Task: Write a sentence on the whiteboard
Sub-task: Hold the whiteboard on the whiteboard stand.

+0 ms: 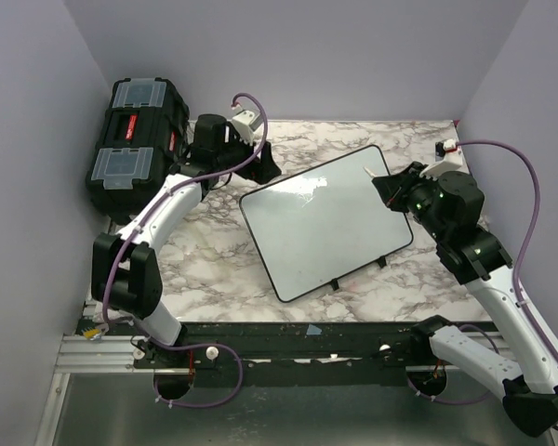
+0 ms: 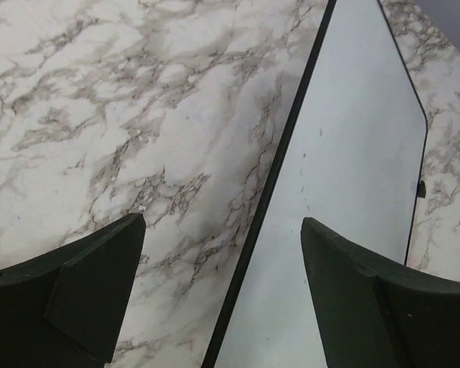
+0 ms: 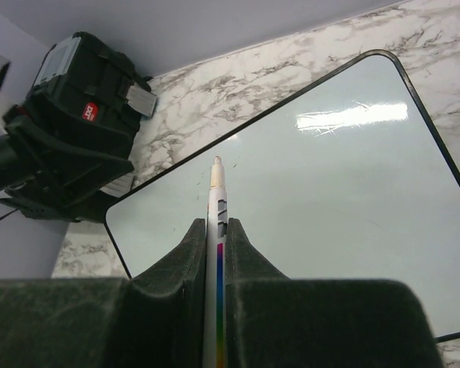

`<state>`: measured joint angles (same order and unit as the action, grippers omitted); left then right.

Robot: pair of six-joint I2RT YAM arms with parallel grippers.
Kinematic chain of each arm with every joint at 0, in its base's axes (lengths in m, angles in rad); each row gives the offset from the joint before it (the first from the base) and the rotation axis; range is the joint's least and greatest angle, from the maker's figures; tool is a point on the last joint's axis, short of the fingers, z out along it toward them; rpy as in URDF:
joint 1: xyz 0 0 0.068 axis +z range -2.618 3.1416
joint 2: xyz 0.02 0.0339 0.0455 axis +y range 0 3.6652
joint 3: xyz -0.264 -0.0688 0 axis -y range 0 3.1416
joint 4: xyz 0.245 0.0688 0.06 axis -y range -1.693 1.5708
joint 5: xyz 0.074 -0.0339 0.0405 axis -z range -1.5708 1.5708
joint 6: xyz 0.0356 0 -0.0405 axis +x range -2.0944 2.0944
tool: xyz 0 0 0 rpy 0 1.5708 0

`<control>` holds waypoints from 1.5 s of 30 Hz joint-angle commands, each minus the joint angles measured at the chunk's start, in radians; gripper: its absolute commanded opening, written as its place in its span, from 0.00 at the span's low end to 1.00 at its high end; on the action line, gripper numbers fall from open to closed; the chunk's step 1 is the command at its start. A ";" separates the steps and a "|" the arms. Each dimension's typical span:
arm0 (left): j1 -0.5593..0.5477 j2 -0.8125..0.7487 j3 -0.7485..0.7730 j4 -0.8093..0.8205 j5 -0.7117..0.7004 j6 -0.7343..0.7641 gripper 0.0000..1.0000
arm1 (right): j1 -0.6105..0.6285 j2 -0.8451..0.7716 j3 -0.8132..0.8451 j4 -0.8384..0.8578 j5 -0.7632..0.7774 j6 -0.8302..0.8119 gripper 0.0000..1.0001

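The whiteboard (image 1: pixel 325 228) lies tilted on the marble table, a white board with a thin black rim. No sentence shows on its surface, only a few tiny specks (image 2: pixel 345 153). My right gripper (image 3: pixel 216 226) is shut on a white marker (image 3: pixel 217 188) with a rainbow stripe, its pale tip pointing over the whiteboard (image 3: pixel 330 184). In the top view the right gripper (image 1: pixel 391 190) hovers at the board's far right corner. My left gripper (image 2: pixel 222 221) is open and empty, straddling the board's black rim near its far left corner (image 1: pixel 268 170).
A black toolbox (image 1: pixel 135 139) with clear-lidded compartments stands at the back left, close behind the left arm (image 3: pixel 84 115). A small white and red camera mount sits on the right arm. Purple-grey walls enclose the table on three sides.
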<state>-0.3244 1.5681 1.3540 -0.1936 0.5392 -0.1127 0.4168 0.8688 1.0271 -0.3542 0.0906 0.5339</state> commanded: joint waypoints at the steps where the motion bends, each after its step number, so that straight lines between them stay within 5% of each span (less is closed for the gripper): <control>1: 0.022 0.065 -0.018 -0.066 0.050 0.036 0.77 | -0.003 0.004 -0.006 -0.021 -0.021 -0.010 0.01; 26: 0.062 0.156 -0.028 -0.153 0.426 0.052 0.47 | -0.003 0.050 0.047 -0.111 -0.084 -0.026 0.01; 30: 0.062 0.151 -0.029 -0.153 0.436 0.050 0.32 | -0.003 0.048 0.042 -0.112 -0.115 -0.037 0.01; 45: 0.038 0.044 -0.125 -0.031 0.407 -0.010 0.00 | 0.011 0.142 0.052 -0.109 -0.290 -0.092 0.01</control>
<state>-0.2684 1.6711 1.2579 -0.2985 0.9638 -0.1116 0.4171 0.9886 1.0462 -0.4522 -0.1356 0.4683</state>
